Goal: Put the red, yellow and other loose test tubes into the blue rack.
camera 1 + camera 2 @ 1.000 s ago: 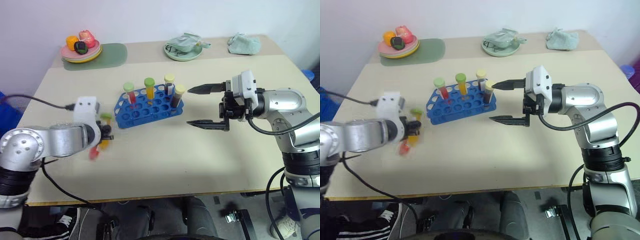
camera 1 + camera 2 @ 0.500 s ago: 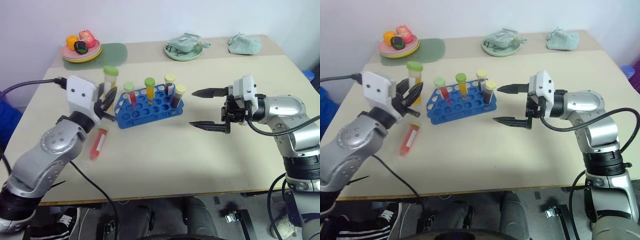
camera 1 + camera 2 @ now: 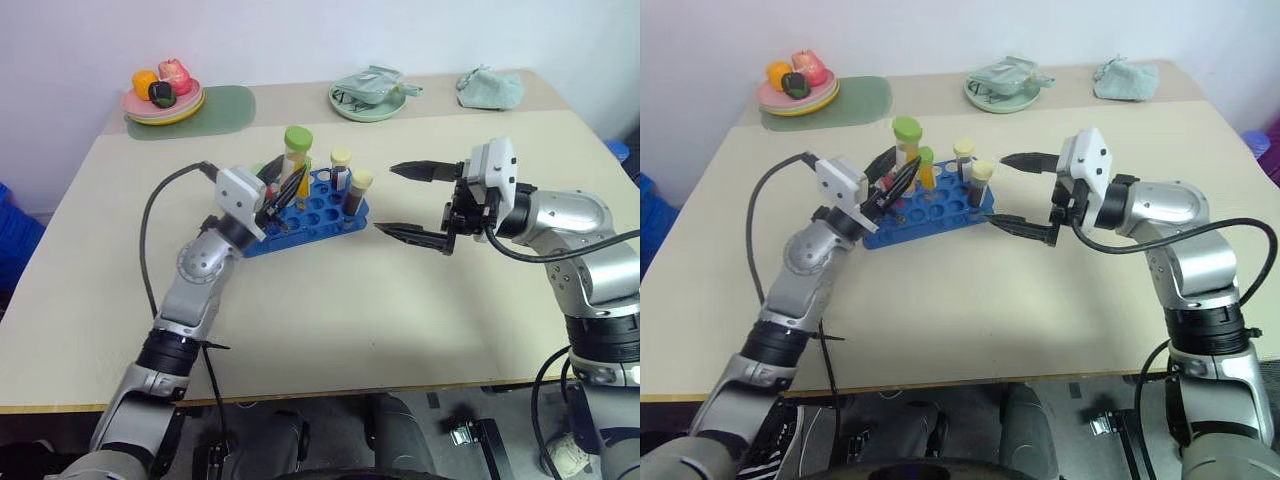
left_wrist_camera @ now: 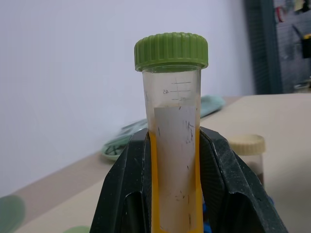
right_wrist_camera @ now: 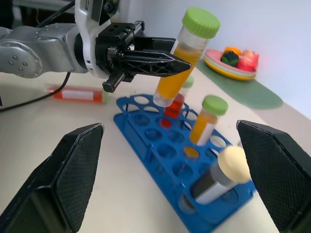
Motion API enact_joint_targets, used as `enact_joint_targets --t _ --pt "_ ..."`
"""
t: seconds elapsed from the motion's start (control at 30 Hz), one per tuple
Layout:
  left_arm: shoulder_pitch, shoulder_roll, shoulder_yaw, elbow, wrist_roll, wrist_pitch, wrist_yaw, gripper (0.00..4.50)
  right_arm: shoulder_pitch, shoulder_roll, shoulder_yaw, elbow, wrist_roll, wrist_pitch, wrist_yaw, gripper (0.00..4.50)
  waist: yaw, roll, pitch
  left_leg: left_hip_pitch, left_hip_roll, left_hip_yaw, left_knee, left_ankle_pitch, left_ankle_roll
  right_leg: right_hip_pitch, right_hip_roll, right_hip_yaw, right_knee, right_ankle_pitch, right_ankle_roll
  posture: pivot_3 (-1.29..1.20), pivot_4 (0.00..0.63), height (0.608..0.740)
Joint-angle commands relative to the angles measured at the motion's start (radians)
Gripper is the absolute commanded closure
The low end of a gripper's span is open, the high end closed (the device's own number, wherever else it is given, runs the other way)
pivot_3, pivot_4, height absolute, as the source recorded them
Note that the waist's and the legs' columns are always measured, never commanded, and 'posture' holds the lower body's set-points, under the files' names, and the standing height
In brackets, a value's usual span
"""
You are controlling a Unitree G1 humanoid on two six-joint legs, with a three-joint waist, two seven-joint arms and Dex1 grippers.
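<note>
My left gripper (image 3: pixel 284 188) is shut on a yellow test tube (image 3: pixel 293 162) with a green cap. The tube stands nearly upright, its lower end just over the left part of the blue rack (image 3: pixel 322 216). In the left wrist view the yellow tube (image 4: pixel 174 141) sits between the black fingers (image 4: pixel 127 187). A red tube, an orange tube (image 5: pixel 208 120) and two cream-capped tubes (image 3: pixel 360 186) stand in the rack (image 5: pixel 158 162). A loose red tube (image 5: pixel 77 93) lies on the table beyond the rack's left end. My right gripper (image 3: pixel 386 198) is open, right of the rack, holding nothing.
At the back left a plate of toy food (image 3: pixel 162 98) stands on a green mat (image 3: pixel 222 108). A green plate with a cloth (image 3: pixel 368 96) and another cloth (image 3: pixel 488 88) lie at the back right. A black cable (image 3: pixel 160 225) trails from my left wrist.
My left arm swung right and forward, carrying the yellow tube from left of the rack to over it and turning it upright. The right gripper stayed open and nearly still.
</note>
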State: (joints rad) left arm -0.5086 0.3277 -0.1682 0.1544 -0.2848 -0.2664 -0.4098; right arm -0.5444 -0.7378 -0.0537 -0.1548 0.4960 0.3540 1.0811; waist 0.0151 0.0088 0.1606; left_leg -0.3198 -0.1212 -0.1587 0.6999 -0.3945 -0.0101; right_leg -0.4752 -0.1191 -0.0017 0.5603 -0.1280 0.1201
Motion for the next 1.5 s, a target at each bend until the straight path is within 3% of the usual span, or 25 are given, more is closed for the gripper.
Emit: enact_joint_targets --t 0.03,0.47,0.9,1.5 --pt "-0.027 -0.041 0.035 0.023 0.017 -0.046 -0.024 3.75 0.004 -0.022 -0.048 -0.029 0.033 0.017 0.004 0.0 -0.001 0.0 0.0 0.0 0.0 0.0 0.0 0.0 0.0 0.0 0.0 0.0 0.0 0.0 0.0 0.0 0.15 0.74" --pt "-0.037 -0.13 0.055 0.197 0.154 -0.178 -0.012 3.75 0.043 -0.067 -0.081 -0.069 0.044 0.056 -0.007 0.0 0.0 0.0 0.0 0.0 0.0 0.0 0.0 0.0 0.0 0.0 0.0 0.0 0.0 0.0 0.0 0.0 0.15 0.74" --pt "-0.109 -0.215 0.09 0.425 0.135 -0.234 -0.075 3.75 0.028 -0.072 -0.077 -0.08 0.028 0.054 -0.041 0.0 0.0 0.0 0.0 0.001 0.0 0.0 0.0 0.0 0.0 0.0 0.0 0.0 0.0 0.0 0.0 0.0 0.15 0.74" --pt "-0.035 -0.246 0.112 0.342 0.142 -0.185 -0.083 3.75 0.04 -0.085 -0.076 -0.06 -0.003 0.016 -0.038 0.0 0.001 0.0 -0.001 0.001 0.0 0.0 0.0 0.0 0.0 0.001 0.0 0.0 0.0 0.0 0.0 0.0 0.15 0.74"
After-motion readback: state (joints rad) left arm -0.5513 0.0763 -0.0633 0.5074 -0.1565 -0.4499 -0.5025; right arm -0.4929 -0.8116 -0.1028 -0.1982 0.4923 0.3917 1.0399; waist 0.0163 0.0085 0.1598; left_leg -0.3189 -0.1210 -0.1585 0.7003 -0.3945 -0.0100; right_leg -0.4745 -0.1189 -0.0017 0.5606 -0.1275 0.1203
